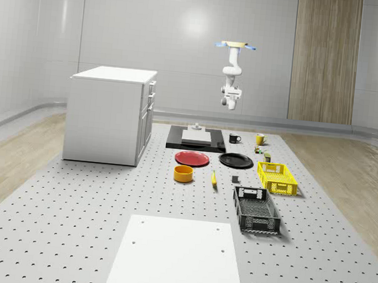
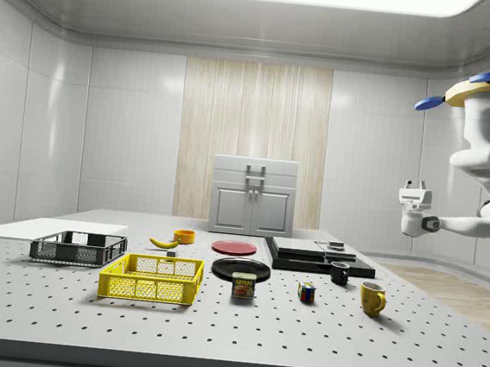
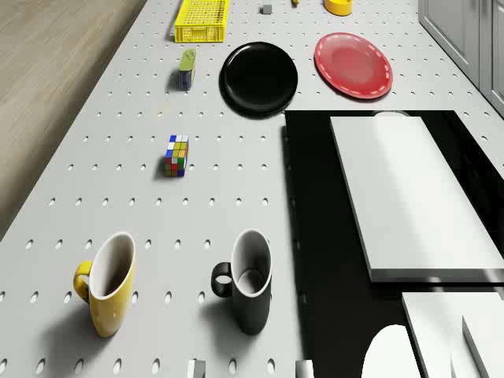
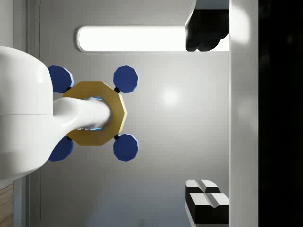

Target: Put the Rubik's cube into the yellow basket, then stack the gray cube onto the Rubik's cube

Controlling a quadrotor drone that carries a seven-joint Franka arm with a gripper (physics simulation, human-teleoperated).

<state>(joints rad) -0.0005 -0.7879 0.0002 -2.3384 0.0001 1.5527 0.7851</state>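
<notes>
The Rubik's cube [image 3: 176, 155] stands on the perforated table, between the mugs and a can; I also see the Rubik's cube [image 2: 306, 292] from the side and in the whole-scene view [image 1: 260, 150]. The yellow basket [image 1: 277, 177] [image 2: 151, 279] [image 3: 202, 20] sits further along the same side. The small gray cube [image 1: 235, 180] [image 3: 267, 9] lies beside the basket. The drone [image 2: 488, 90] [image 1: 235, 45] hovers high over the table's far end. My gripper [image 2: 416, 186] [image 1: 233, 87] [image 4: 204, 115] is held in the air well above the table. It points up at the drone, open and holding nothing.
A yellow mug [image 3: 106, 283] and a black mug [image 3: 248, 279] stand close below the drone, next to a black mat [image 3: 315, 236] with white boards. A can [image 3: 187, 68], black plate [image 3: 260, 76], red plate [image 3: 353, 64], black basket [image 1: 256, 210] and white cabinet [image 1: 108, 114] are also there.
</notes>
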